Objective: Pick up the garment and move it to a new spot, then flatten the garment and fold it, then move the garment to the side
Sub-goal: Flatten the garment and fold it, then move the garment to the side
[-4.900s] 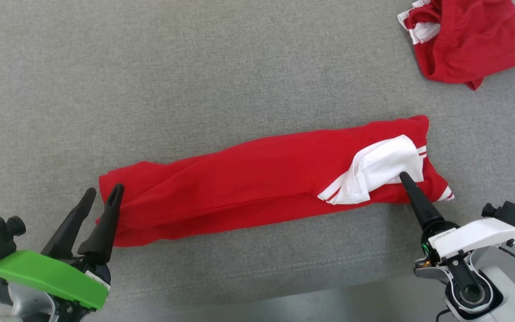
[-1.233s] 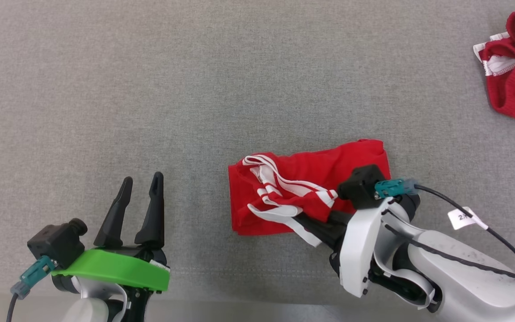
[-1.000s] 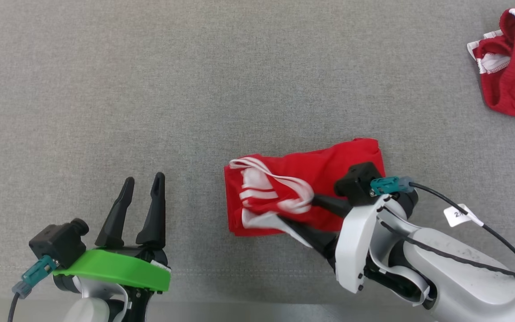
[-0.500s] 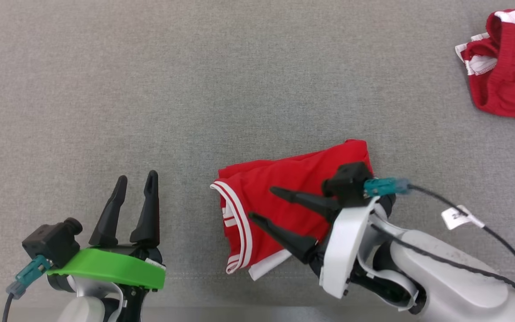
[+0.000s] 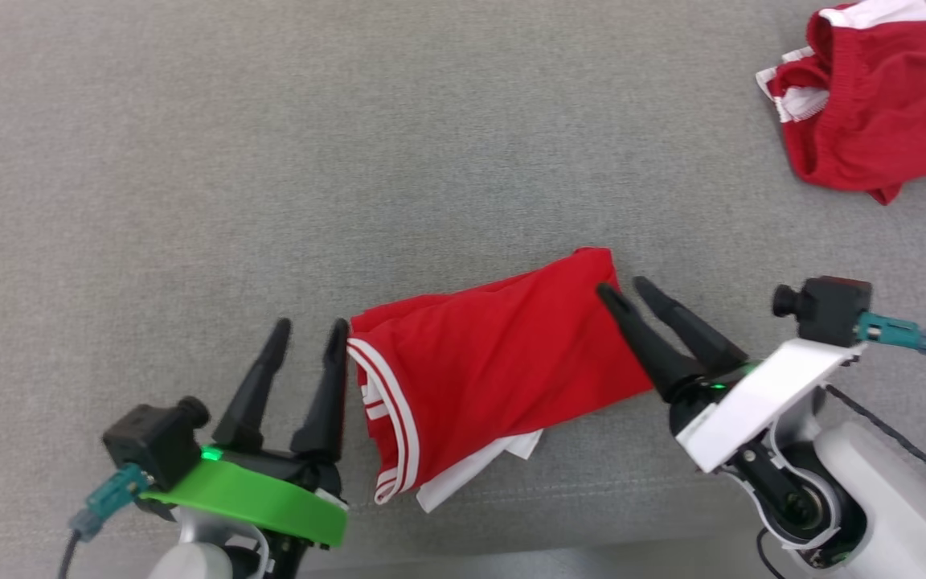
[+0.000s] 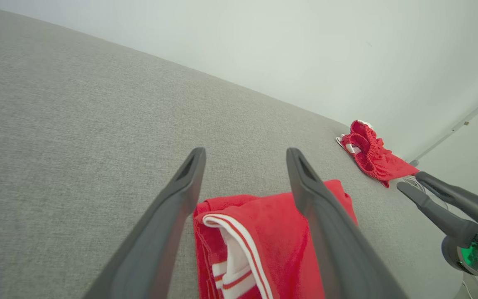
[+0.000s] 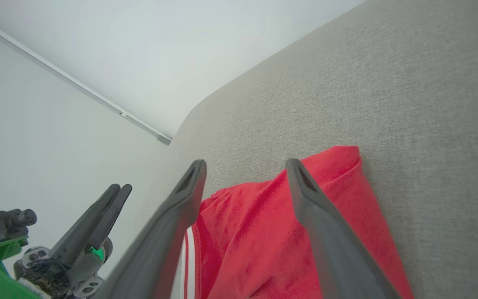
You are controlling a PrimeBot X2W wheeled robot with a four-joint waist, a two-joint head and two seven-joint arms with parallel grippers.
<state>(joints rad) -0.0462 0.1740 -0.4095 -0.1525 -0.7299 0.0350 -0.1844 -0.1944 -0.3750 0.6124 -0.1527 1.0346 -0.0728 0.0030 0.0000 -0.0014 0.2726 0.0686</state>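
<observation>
Black fingers of the right gripper stand spread apart with nothing between them, tips over the right end of the folded red garment; whether they touch it I can't tell. The left gripper is spread wide too, empty, just beside the garment's striped left edge. The garment lies on grey cloth. Another red bundle lies well beyond the garment's right end

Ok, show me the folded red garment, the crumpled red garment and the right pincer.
folded red garment [image 5: 503,362], head view, middle of its red top layer.
crumpled red garment [image 5: 873,137], head view, middle of the red heap.
right pincer [image 5: 622,286], head view, midway between its two fingertips.
</observation>
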